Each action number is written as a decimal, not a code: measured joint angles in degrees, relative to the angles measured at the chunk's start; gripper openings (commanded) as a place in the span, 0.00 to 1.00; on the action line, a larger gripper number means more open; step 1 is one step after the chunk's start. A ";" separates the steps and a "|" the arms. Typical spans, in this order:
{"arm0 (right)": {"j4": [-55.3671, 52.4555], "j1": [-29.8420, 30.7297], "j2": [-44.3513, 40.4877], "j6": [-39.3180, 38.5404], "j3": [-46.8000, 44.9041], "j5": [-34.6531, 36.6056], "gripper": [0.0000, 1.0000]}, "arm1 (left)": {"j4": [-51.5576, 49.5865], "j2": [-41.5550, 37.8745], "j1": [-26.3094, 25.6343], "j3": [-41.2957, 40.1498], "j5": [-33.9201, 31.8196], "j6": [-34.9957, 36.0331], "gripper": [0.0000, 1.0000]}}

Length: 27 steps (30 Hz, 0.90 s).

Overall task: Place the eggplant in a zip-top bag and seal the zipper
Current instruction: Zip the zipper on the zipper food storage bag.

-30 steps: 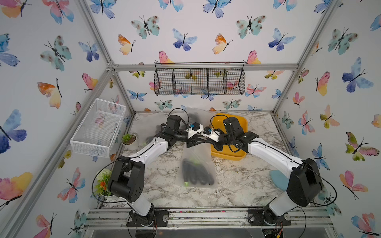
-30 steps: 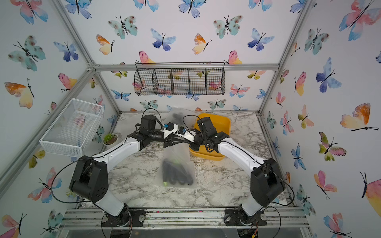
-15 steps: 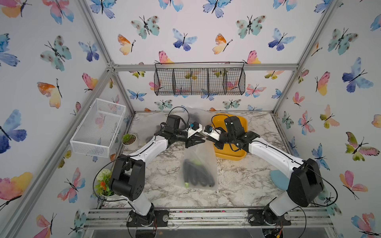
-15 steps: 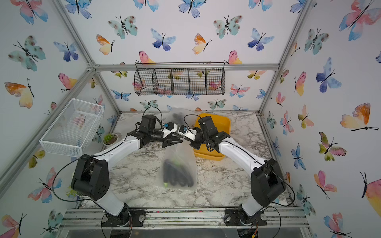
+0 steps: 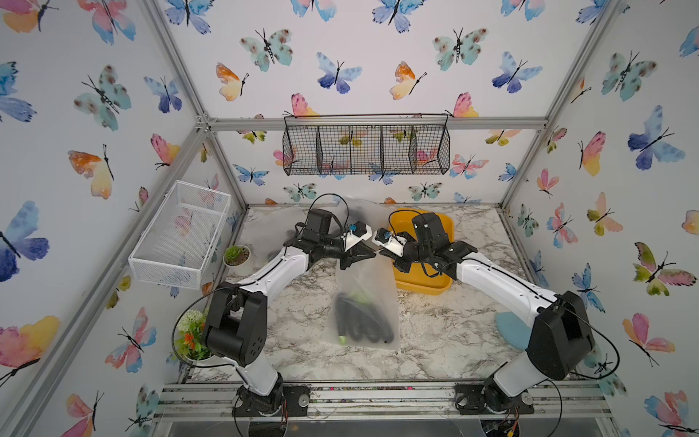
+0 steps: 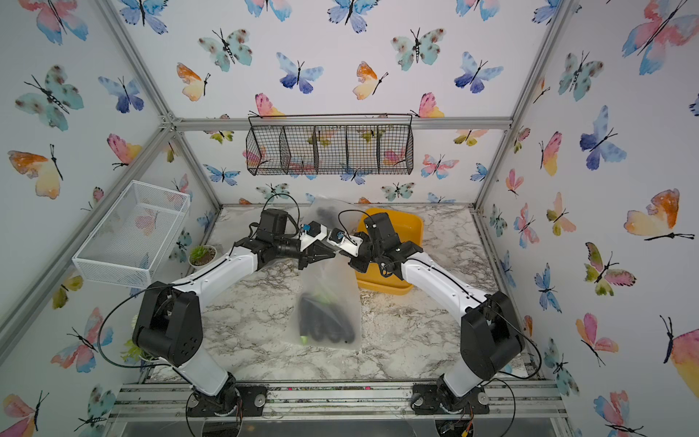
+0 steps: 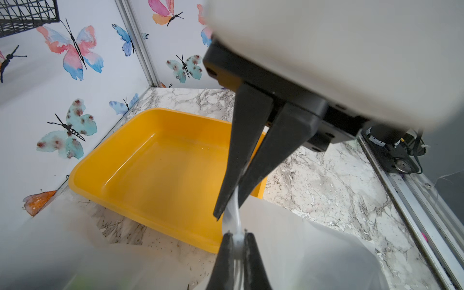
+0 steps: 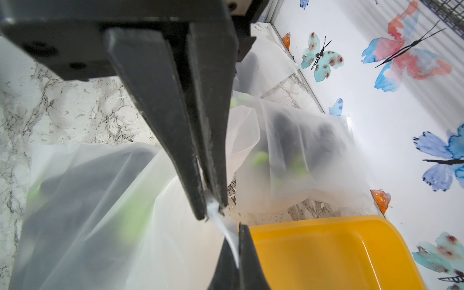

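Observation:
A frosted zip-top bag (image 5: pixel 365 287) (image 6: pixel 329 287) lies in the middle of the marble table, its top edge lifted. Dark eggplant (image 5: pixel 359 321) (image 6: pixel 325 321) with green stems shows through its lower half. My left gripper (image 5: pixel 368 254) (image 7: pixel 236 241) is shut on the bag's top strip. My right gripper (image 5: pixel 380 250) (image 8: pixel 237 234) is shut on the same strip, tip to tip with the left one. In the right wrist view the bag (image 8: pixel 100 200) sags below both pairs of fingers, with eggplant (image 8: pixel 82 190) blurred inside.
A yellow tray (image 5: pixel 446 227) (image 7: pixel 105 163) sits just right of the grippers. A second frosted bag (image 5: pixel 355 212) (image 8: pixel 301 150) with dark contents stands at the back. A small potted plant (image 5: pixel 236 255), a flower pot (image 5: pixel 191 336) and a blue disc (image 5: pixel 510 329) sit near the table's sides.
My left gripper has closed its jaws on the bag's top edge and hardly moved. The right gripper has kept its grip.

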 measured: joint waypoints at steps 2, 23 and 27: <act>0.26 0.02 0.00 0.22 -0.07 0.66 0.04 | 0.39 0.00 0.00 0.00 -0.72 -0.35 0.00; 7.06 -1.84 -4.02 6.19 -3.74 5.27 0.04 | 2.05 -3.80 -1.25 0.72 -14.49 -2.40 0.00; 7.21 -2.91 -4.70 6.88 -4.22 5.44 0.04 | 0.42 -4.61 -1.16 0.74 -17.46 -2.29 0.00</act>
